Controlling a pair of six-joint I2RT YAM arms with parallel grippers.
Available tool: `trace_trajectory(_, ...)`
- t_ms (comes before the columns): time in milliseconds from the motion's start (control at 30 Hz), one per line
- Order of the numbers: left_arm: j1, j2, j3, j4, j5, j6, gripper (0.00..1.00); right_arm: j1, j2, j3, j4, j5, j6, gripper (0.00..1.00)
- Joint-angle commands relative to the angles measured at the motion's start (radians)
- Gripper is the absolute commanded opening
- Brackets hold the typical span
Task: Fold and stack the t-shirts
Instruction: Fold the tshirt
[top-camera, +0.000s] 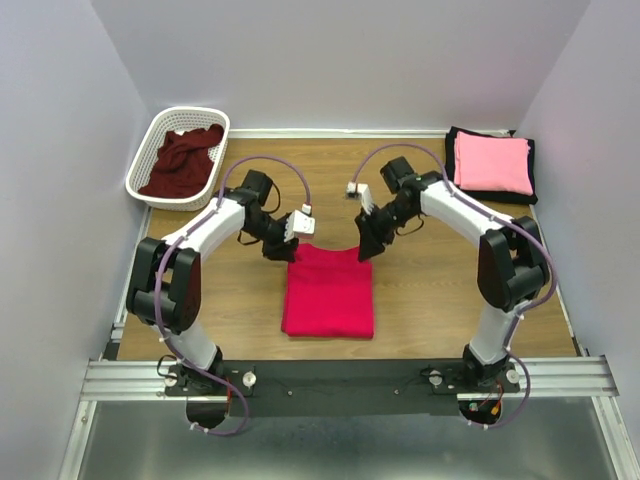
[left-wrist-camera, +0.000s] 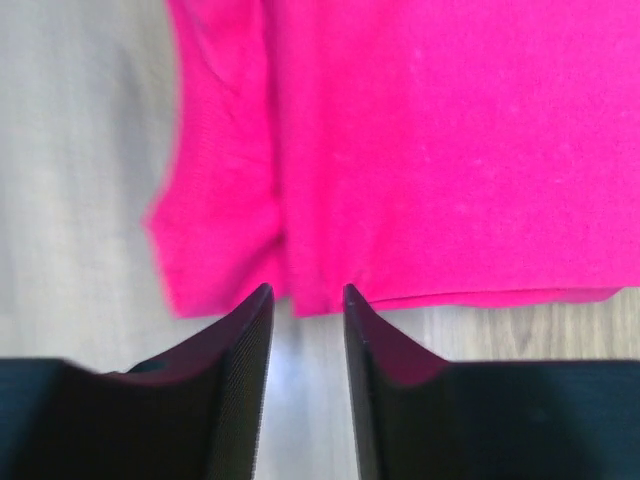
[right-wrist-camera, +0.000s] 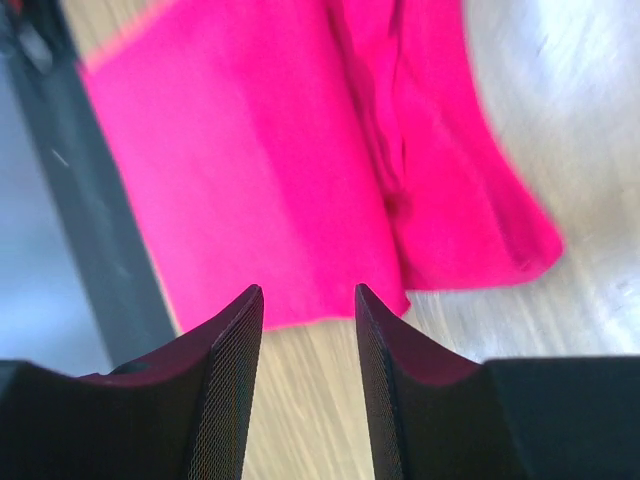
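Observation:
The crimson-red t-shirt (top-camera: 329, 290) lies partly folded on the table centre; it fills the left wrist view (left-wrist-camera: 430, 150) and the right wrist view (right-wrist-camera: 260, 170). My left gripper (top-camera: 297, 243) is open and empty just above the shirt's far left corner. My right gripper (top-camera: 366, 243) is open and empty just above its far right corner. A folded light pink t-shirt (top-camera: 492, 162) lies on a folded black t-shirt (top-camera: 527, 195) at the far right. The dark maroon t-shirt (top-camera: 183, 160) lies crumpled in the basket.
A white lattice basket (top-camera: 150, 135) stands at the far left corner. White walls close in the wooden table (top-camera: 430, 300) on three sides. A metal rail (top-camera: 350, 375) runs along the near edge.

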Motion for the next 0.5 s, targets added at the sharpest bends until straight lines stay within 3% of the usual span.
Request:
trace_trajectory(0, -0.003, -0.046, 0.09, -0.01, 0.092, 0.015, 0.48, -0.034, 0.02, 0.122, 0.007, -0.164, 0.173, 0.49)
trace_trajectory(233, -0.147, -0.037, 0.064, 0.183, 0.034, -0.104, 0.49, -0.067, 0.282, 0.32, 0.031, -0.286, 0.327, 0.31)
trace_trajectory(467, -0.215, 0.074, 0.065, 0.254, 0.026, -0.188, 0.48, -0.068, 0.399, 0.389, 0.137, -0.309, 0.489, 0.26)
